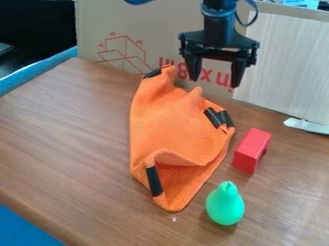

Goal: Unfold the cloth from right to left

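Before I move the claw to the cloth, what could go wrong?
The cloth is bunched and folded over itself, so the open claw might pinch two layers and drag it whole. The red block sits close beside the cloth and could get knocked. The rounded green toy, near the cloth's lower corner, might roll if brushed.

Cloth (170, 122): orange, four black strips (154, 180). Partly folded and rumpled, far end raised in peaks. Lies on the worktop (70, 139), far end by the far edge.

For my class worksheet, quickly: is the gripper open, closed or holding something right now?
Gripper: open, its two fingers spread apart, with nothing held between them.
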`<state>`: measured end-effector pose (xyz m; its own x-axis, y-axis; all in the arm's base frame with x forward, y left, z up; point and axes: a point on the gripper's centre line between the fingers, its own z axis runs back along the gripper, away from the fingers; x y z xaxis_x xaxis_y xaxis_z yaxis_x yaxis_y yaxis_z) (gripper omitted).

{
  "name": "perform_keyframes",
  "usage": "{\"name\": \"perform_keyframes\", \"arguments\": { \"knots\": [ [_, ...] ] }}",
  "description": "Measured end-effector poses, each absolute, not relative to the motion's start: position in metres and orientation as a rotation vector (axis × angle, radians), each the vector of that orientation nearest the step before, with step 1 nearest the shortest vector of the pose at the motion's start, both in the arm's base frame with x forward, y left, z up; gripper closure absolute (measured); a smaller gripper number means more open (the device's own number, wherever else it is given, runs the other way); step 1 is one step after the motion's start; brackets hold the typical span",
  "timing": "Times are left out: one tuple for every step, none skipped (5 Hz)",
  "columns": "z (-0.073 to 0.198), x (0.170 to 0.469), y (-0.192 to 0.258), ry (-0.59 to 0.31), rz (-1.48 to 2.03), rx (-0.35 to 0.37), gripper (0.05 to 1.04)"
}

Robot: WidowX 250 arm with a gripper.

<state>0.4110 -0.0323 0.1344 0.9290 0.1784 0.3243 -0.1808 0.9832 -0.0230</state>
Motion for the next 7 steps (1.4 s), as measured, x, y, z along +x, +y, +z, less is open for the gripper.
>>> {"name": "perform_keyframes", "arguments": {
  "knots": [
    [0.117, 0.431, -0.032, -0.356, 0.201, 0.048, 0.083],
    [0.106, 0.435, -0.033, -0.360, 0.229, 0.046, 0.083],
    [0.088, 0.427, -0.041, -0.353, 0.205, 0.062, 0.083],
    [0.075, 0.419, -0.055, -0.343, 0.169, 0.068, 0.083],
    [0.071, 0.418, -0.054, -0.353, 0.178, 0.069, 0.083],
    [0.069, 0.418, -0.053, -0.359, 0.174, 0.075, 0.083],
    [0.063, 0.418, -0.052, -0.349, 0.172, 0.084, 0.083]
  ]
}}
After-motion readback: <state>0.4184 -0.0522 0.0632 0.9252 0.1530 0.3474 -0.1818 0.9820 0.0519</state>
